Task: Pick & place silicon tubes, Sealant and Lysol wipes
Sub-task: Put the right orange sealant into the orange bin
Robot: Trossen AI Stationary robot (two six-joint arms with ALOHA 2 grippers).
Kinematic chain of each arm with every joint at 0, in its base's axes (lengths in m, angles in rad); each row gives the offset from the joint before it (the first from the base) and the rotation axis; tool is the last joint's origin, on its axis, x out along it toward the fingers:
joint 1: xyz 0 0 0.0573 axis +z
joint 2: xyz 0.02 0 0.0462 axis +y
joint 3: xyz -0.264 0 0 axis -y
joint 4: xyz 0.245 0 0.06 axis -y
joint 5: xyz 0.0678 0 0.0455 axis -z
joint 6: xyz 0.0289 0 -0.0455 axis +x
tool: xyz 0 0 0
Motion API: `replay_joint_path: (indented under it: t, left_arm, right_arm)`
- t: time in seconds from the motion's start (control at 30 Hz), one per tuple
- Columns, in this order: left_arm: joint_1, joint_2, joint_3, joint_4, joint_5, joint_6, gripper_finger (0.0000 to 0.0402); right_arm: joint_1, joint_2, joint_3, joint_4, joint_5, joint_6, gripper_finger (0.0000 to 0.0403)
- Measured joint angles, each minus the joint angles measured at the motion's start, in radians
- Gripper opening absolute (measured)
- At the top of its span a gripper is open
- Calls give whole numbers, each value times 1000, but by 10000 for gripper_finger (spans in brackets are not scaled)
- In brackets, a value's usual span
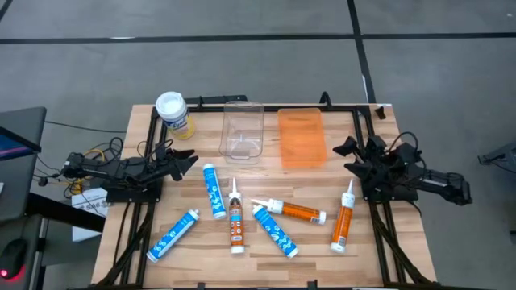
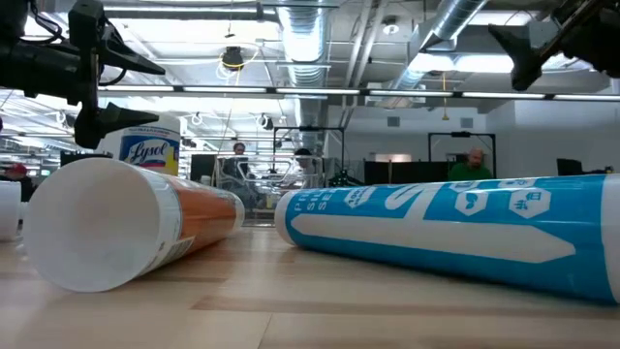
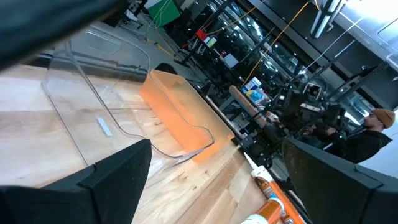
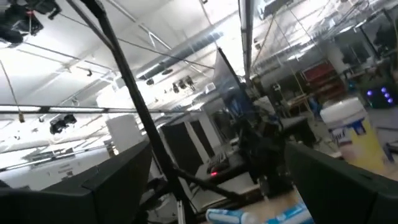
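Two hands wait released: the left hand (image 1: pixel 184 159) at the bench's (image 1: pixel 363 246) left edge, the right hand (image 1: pixel 352 149) at its right edge. Lysol wipes (image 1: pixel 173 113) stand upright just behind the left hand, the nearer one. Six tubes lie scattered between, toward the front, most lengthwise front-to-back, with open room around them.

Lysol wipes (image 1: pixel 172 112) left of bins (image 1: pixel 243 130)

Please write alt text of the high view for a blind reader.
Six tubes lie scattered on a wooden table between two open grippers, left and right. Behind stand Lysol wipes, a clear bin and an orange bin.
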Motion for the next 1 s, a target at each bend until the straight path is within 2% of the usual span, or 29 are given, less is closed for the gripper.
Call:
replay_joint_path:
  t: [0.17, 0.43, 0.73, 1.0]
  left_arm:
    - [0, 0, 0, 0, 0, 0, 355]
    - [0, 0, 0, 0, -1, 0, 355]
    - [0, 0, 1, -9, -1, 0, 355]
    - [0, 0, 2, -22, -1, 0, 355]
  right_arm:
    - [0, 98, 133, -212, -2, -39, 359]
    - [27, 401, 329, -476, -3, -70, 359]
    - [135, 678, 481, -581, -3, -78, 359]
    - [156, 769, 499, -589, -4, -78, 359]
